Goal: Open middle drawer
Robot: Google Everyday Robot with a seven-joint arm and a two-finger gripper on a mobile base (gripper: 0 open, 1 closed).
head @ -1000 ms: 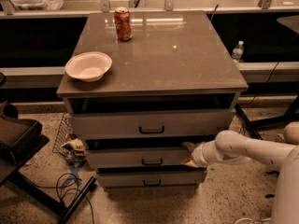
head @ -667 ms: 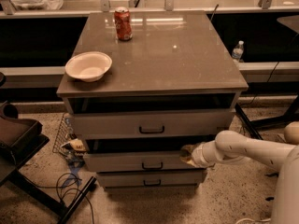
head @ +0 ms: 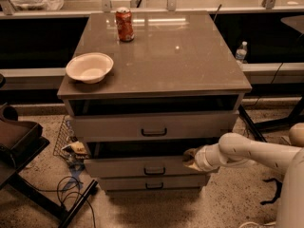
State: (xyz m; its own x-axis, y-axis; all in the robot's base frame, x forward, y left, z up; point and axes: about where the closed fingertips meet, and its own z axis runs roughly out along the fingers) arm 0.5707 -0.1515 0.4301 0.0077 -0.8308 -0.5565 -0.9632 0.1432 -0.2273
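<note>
My pincer [head: 189, 158] is low at the right side of the desk [head: 180, 56], a grey-brown cabinet with a smooth top. It is at the upper right edge of the middle drawer [head: 123, 167], which is the wide shallow grey drawer with a front of in-between height, and it seems to touch that edge. I cannot tell if the pincer is wide or narrow, because my white arm [head: 251, 152] comes in from the right and the end is dark against the drawer.

The small black bar handle [head: 154, 171] at the centre of the front is free; I am not on it. I judge that I hold at the top edge because my arm reaches it sideways more easily than the small handle.

A dark gap shows above the front, so I think this drawer stands a little out already, but it is far from fully open. It lies between the taller grey drawer [head: 109, 126] above and the slimmest grey drawer [head: 128, 183] below.

The red soda can [head: 125, 24] and the white round bowl [head: 89, 67] stand on top, well apart from my work.
</note>
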